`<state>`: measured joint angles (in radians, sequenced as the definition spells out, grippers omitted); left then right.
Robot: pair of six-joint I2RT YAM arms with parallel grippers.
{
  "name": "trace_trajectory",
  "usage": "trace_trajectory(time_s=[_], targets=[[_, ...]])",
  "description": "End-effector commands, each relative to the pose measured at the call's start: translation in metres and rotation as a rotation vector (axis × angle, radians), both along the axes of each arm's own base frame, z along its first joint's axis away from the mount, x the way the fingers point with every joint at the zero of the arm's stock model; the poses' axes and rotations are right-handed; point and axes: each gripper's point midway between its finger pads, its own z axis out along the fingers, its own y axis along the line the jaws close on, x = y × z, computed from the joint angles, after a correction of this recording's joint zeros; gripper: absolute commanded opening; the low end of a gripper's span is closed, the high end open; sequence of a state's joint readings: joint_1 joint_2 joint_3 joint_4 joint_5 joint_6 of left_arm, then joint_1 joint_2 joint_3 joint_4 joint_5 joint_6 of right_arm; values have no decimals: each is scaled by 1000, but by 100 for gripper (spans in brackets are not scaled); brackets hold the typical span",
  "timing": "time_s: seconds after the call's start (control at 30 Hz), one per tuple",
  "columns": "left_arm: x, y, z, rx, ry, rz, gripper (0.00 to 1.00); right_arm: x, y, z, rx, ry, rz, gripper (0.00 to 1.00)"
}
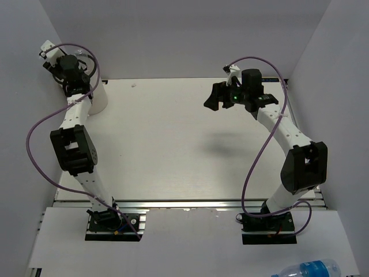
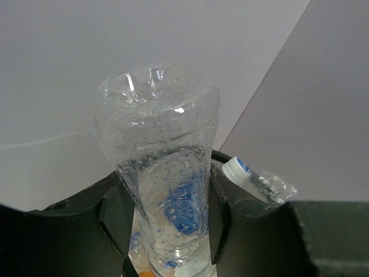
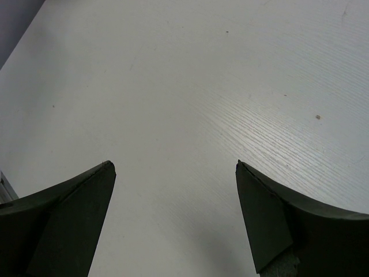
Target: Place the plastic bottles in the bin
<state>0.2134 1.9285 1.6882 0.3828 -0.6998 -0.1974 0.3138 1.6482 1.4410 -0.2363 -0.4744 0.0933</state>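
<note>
Top view first: my left gripper [image 1: 65, 66] is way out at the far-left corner, right over the tall white cylindrical bin [image 1: 99, 103]. My right gripper [image 1: 219, 95] hangs over the white table [image 1: 173, 144], jaws spread wide, nothing in them. One clear plastic bottle with a blue label [image 1: 311, 269] lies on its side off the table, on the near ledge just right of my right arm's base. Its long axis runs roughly left-right, so the right arm is way closer to it. Left wrist cam: I'm clamped on a clear unlabelled plastic bottle [image 2: 161, 144], its long axis running upright across my fingers, base up. Just beside it, lower down, sits a crumpled clear bottle with a white cap [image 2: 253, 176], probably in the bin already, plus blue and orange bits I can't make out. Right wrist cam: wide-open fingers, just tabletop.
</note>
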Motion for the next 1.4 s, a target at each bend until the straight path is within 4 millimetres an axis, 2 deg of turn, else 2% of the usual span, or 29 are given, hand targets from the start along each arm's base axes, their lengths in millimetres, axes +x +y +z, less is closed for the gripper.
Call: trace_trajectory(time_s=[0.0, 0.07, 0.13, 0.17, 0.2, 0.3, 0.47, 0.53, 0.57, 0.6, 0.73, 0.83, 1.03, 1.07, 1.13, 1.17, 1.27, 1.3, 1.37], targets=[[4, -7, -2, 32, 9, -26, 34, 6, -1, -6, -8, -12, 8, 89], [13, -17, -6, 62, 32, -75, 41, 6, -3, -9, -14, -8, 1, 89], [21, -28, -14, 91, 87, -96, 57, 7, -4, -13, -23, 0, -7, 89], [22, -28, -16, 97, 103, -95, 60, 7, -6, -14, -30, 2, -16, 89], [23, -32, -14, 99, 110, -91, 73, 6, -7, -16, -35, 6, -19, 89], [19, -33, -17, 86, 125, -80, 98, 5, -11, -15, -46, -1, -35, 89], [6, -34, 6, 72, 105, -67, 98, 3, -17, -10, -46, -17, -63, 89], [-2, -35, 31, 62, 63, -62, 98, 3, -18, -5, -39, -23, -73, 89], [-5, -35, 32, 50, 86, -60, 98, 4, -20, 1, -28, -29, -86, 89], [-10, -37, 44, 33, 62, -65, 98, 4, -20, 5, -21, -31, -92, 89], [-27, -51, 69, -19, 61, -123, 98, 5, -24, 21, 9, -62, -127, 89], [-42, -65, 78, -58, 75, -198, 98, 5, -30, 27, 26, -91, -160, 89], [-63, -100, 72, -106, 134, -332, 98, 4, -44, 52, 74, -164, -244, 89], [-67, -104, 75, -109, 132, -345, 98, 4, -46, 53, 78, -172, -253, 89], [-72, -110, 68, -126, 154, -364, 98, 5, -52, 54, 78, -178, -289, 89], [-77, -117, 74, -126, 143, -401, 98, 4, -53, 58, 81, -188, -300, 89], [-85, -132, 76, -140, 140, -456, 98, 2, -63, 62, 92, -186, -368, 89], [-92, -139, 84, -139, 118, -482, 98, 2, -65, 62, 95, -183, -384, 89], [-95, -152, 83, -140, 114, -519, 98, -4, -70, 60, 107, -162, -419, 89]])
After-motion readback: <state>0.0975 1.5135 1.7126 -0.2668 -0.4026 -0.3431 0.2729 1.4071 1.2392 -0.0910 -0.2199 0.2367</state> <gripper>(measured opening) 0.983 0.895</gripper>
